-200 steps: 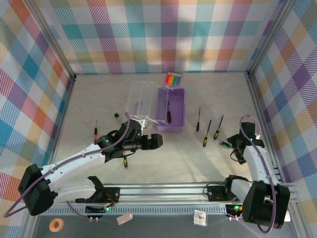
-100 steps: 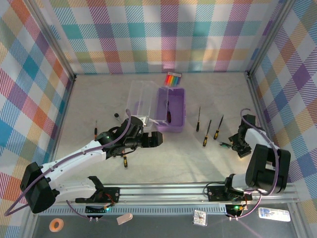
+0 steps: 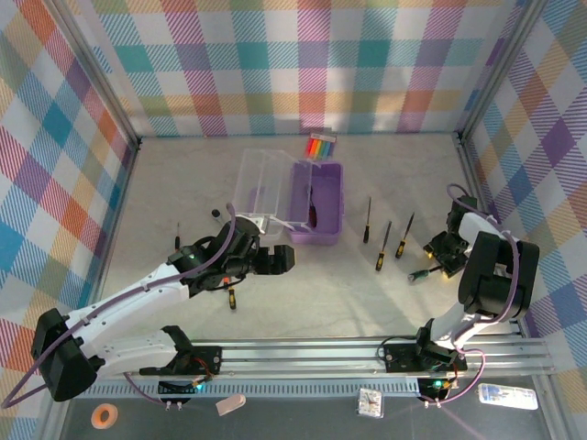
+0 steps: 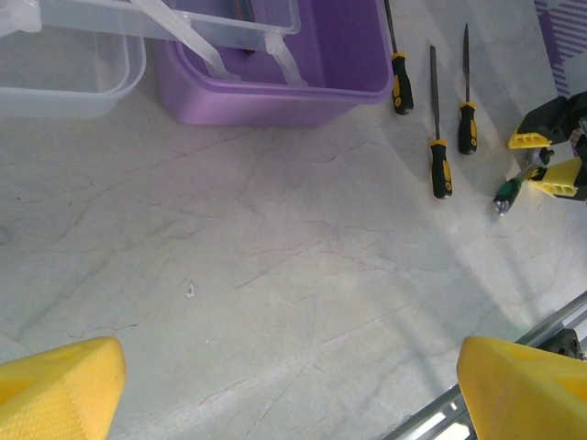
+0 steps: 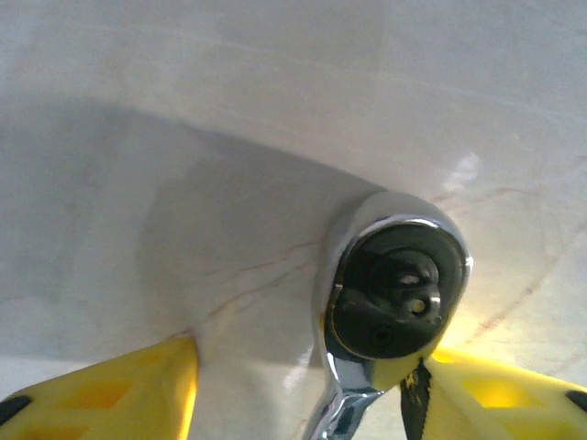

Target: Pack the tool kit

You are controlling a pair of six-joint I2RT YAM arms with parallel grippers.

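Note:
The tool kit stands open: purple base with one tool inside, clear lid folded out to its left. Three black-and-yellow screwdrivers lie right of it. A small chrome ratchet lies further right. My right gripper is open and low around the ratchet's head, which rests close to the right finger. My left gripper hangs open over bare table in front of the case.
One more screwdriver lies behind my left arm and another in front of it, and a small black piece sits near the lid. A rainbow-striped packet lies behind the case. Plaid walls enclose the table; a metal rail runs along the front.
My right arm has swung its wrist round and brought the gripper down over the ratchet, which shifted slightly. The left arm drew back a little to the left.

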